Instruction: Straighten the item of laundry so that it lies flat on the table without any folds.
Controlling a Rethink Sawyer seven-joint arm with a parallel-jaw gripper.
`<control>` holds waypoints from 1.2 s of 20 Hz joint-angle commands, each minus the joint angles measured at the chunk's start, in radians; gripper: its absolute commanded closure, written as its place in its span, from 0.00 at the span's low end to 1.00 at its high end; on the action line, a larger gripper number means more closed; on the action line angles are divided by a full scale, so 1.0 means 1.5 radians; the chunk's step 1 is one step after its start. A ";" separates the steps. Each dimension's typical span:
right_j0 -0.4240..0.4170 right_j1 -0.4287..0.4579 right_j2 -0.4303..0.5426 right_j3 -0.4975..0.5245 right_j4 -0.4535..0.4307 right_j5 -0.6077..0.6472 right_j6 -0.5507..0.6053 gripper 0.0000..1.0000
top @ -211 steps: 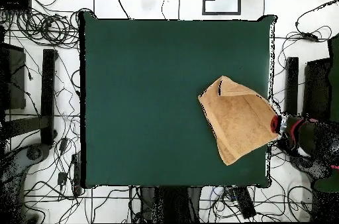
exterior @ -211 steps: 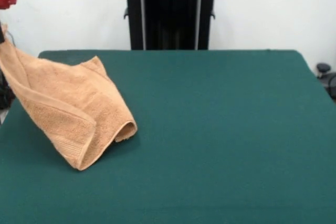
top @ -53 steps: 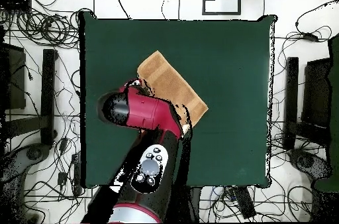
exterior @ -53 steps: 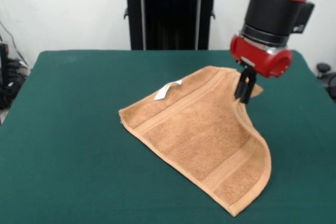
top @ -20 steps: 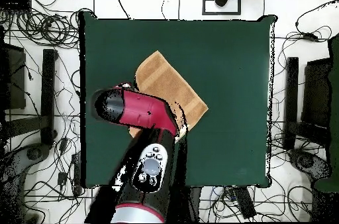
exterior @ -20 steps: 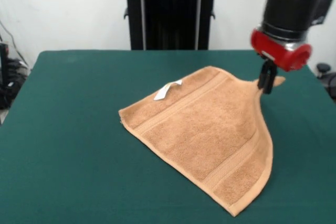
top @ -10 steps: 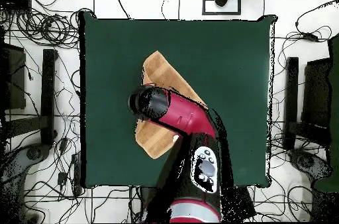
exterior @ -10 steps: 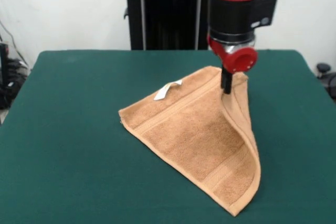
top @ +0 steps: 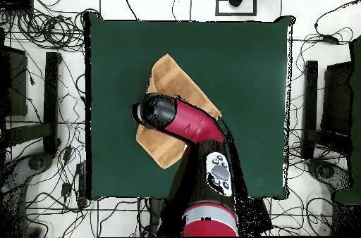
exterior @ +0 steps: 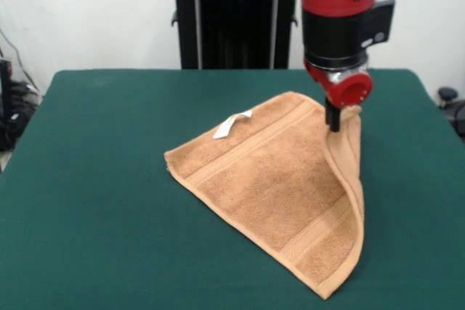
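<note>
The hand (exterior: 333, 121) hangs from the red and black arm (exterior: 341, 12) and is clamped on one corner of the towel (exterior: 276, 186), its dark tips pinching the cloth where that corner is lifted off the green surface (exterior: 94, 179). From the front, the held corner is the towel's far right one, just beneath the red wrist. The cloth falls away from the hand in a raised fold along the right edge, running down to the near corner close to the front edge of the surface.

The rest of the towel lies flat to the left of and below the hand, spread like a wide triangle, with one woven band stripe crossing near its far edge and another near its near right edge. A small white tag (exterior: 232, 124) sticks up off the far edge, to the left of the hand and clear of it.

From overhead, the arm (top: 185, 121) covers the middle of the towel (top: 169, 73), and the hand itself is hidden beneath it. The towel shows on both sides of the arm, lying left of the middle of the surface (top: 247, 66).
</note>
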 commanded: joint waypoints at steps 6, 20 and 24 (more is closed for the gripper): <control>0.035 0.007 0.073 0.039 0.026 0.023 0.077 1.00; 0.146 0.052 -0.016 -0.065 0.042 0.081 0.200 1.00; 0.176 0.074 -0.044 -0.099 0.049 0.098 0.223 1.00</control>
